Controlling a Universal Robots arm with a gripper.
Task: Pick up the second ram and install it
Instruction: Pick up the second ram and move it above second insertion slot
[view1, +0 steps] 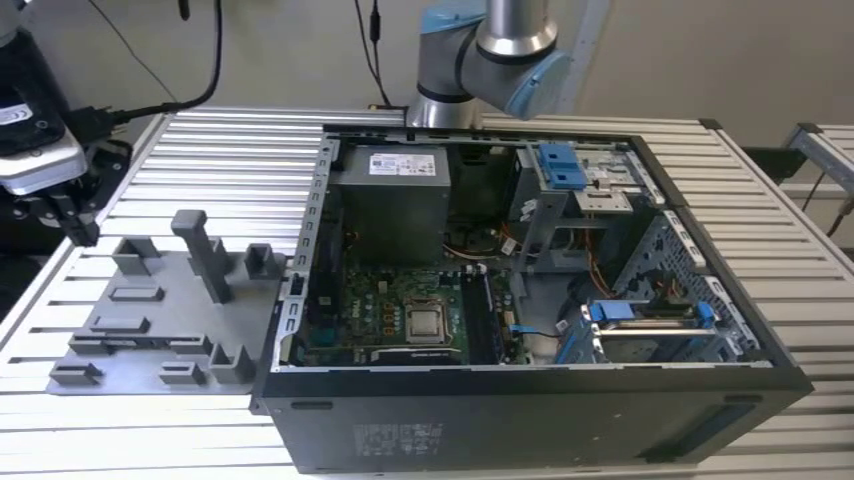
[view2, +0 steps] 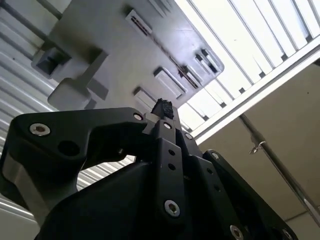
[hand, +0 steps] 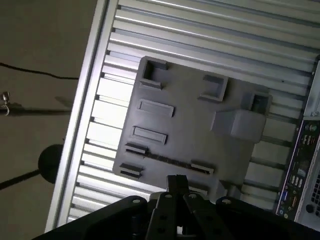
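Note:
My gripper (view1: 70, 222) hangs at the exterior view's far left, just beyond the outer edge of the grey holder tray (view1: 140, 335). In both wrist views its black fingertips meet at one point, shut with nothing between them (view2: 162, 106) (hand: 175, 181). The tray (hand: 185, 125) lies under the gripper, and a ram board appears as a thin dark line standing between two of its holders. The second ram is that board. Dark slot strips (view1: 485, 315) run beside the processor on the green motherboard (view1: 380, 300).
The open black computer case (view1: 534, 410) fills the middle and right of the ribbed metal table (view1: 227, 150). The arm's base (view1: 487, 60) rises behind the case. Upright grey posts (view1: 200, 250) stand on the tray. The table edge and floor lie close beside the gripper (hand: 45, 75).

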